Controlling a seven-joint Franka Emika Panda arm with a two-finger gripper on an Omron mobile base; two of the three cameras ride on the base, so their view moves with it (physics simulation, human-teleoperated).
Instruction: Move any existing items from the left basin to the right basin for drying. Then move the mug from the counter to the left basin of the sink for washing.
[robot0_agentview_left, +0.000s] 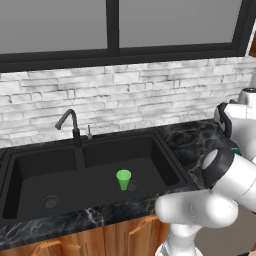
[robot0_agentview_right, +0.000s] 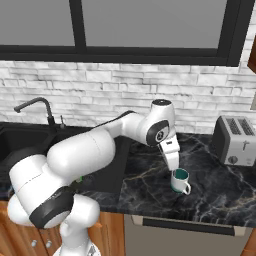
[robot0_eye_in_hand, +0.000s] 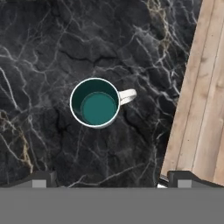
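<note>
Black marble counter (robot0_agentview_right: 210, 187) beside the sink (robot0_agentview_left: 172, 160): gripper (robot0_agentview_right: 172, 164) poised over the mug (robot0_agentview_right: 180, 181), jaws released, nothing held.

Relative to the sink, the white mug stands upright on the counter to its right, clear of the rim, with the toaster (robot0_agentview_right: 234, 140) further right again. From the hand view the mug (robot0_eye_in_hand: 96, 103) sits between the two spread fingertips (robot0_eye_in_hand: 41, 179), its teal inside facing up and its handle pointing toward the counter's front edge; that placement suggests the hand is lined up above it for a descent onto the rim or body. The green cup (robot0_agentview_left: 124, 179) stands upright in the right basin (robot0_agentview_left: 160, 150), beside its drain, so the first half of the task appears complete. The left basin (robot0_agentview_left: 30, 175) holds only its drain and awaits the mug.
</note>
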